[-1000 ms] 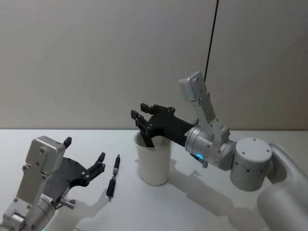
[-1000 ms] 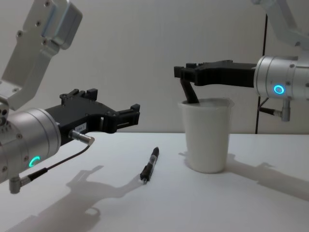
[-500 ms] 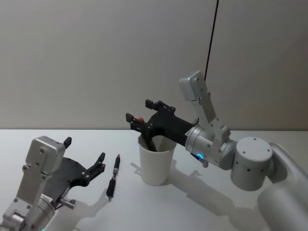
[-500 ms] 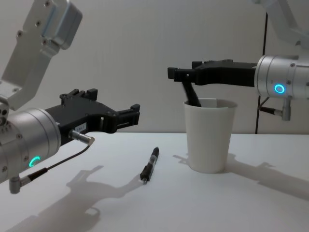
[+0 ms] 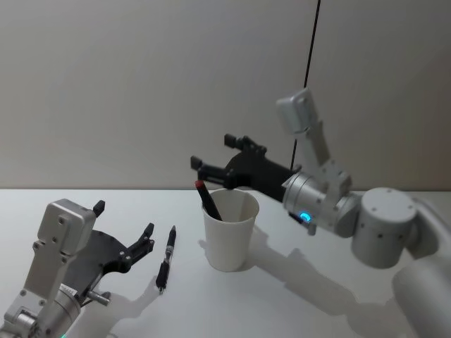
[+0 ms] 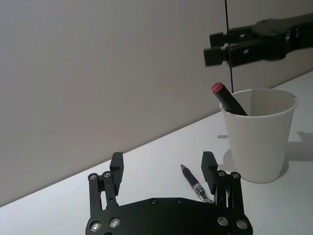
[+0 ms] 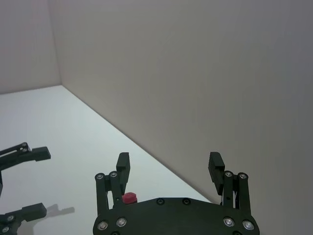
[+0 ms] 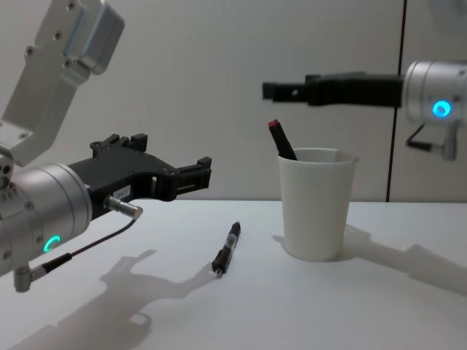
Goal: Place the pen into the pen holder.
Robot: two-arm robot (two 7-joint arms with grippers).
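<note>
Pen (image 8: 281,141) in pen holder (image 8: 317,215); right hand (image 5: 213,153) splayed above; left hand (image 6: 162,157) idle.

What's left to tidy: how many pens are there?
2: a red-capped black pen leaning in the white paper cup; a black pen lying on the table. The cup may hide more.

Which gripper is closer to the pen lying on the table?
Left. The left gripper sits open just beside the pen; the right gripper hangs open above the pen holder, farther off.
</note>
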